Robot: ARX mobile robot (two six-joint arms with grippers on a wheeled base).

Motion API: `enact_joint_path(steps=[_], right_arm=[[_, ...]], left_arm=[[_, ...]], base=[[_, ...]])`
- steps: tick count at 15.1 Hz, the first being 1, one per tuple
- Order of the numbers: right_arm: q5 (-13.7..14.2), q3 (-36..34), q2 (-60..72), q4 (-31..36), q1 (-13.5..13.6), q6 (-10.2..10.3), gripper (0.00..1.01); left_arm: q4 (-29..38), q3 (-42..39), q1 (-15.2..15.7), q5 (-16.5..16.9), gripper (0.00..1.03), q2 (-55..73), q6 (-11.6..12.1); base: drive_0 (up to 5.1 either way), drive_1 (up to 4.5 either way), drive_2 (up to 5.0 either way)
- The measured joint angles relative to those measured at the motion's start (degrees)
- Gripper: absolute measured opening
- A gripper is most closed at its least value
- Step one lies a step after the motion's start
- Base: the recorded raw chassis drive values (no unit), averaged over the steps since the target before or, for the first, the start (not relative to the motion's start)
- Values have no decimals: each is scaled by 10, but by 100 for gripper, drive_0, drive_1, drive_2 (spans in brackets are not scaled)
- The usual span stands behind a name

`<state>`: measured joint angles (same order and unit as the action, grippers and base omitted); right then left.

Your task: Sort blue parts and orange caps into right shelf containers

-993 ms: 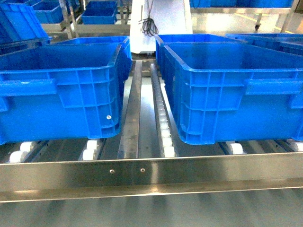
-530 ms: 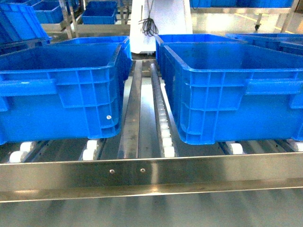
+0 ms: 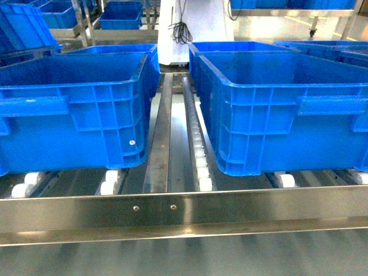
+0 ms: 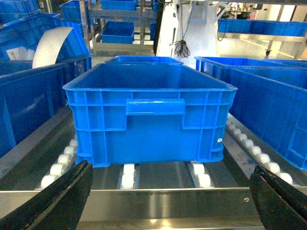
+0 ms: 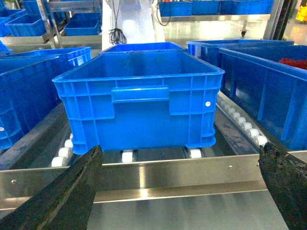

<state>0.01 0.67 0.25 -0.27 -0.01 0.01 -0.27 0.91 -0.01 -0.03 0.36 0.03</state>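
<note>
Two containers stand side by side on the right shelf (image 3: 241, 208) in the head view: a left crate (image 3: 75, 115) and a right crate (image 3: 287, 115), both large, blue and open-topped. No blue parts or orange caps are in view. Neither gripper shows in the head view. My left gripper (image 4: 171, 191) is open with nothing between its black fingers (image 4: 57, 201), facing a crate (image 4: 153, 124) from in front of the rail. My right gripper (image 5: 180, 182) is open too, its fingers (image 5: 62, 196) wide apart and bare, facing another crate (image 5: 139, 105).
White rollers (image 3: 201, 167) and metal guide strips (image 3: 158, 144) run between the crates. More blue crates stand behind and to both sides. One crate at the far right holds something red (image 5: 293, 63). A white post with hanging cables (image 3: 183, 29) rises behind the shelf.
</note>
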Motion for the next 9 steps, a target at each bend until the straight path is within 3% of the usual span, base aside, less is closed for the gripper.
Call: enact_joint_path(steps=[9], right_arm=[[0, 0, 0, 0, 0, 0, 98]], left_arm=[[0, 0, 0, 0, 98, 0, 0]], base=[[0, 0, 0]])
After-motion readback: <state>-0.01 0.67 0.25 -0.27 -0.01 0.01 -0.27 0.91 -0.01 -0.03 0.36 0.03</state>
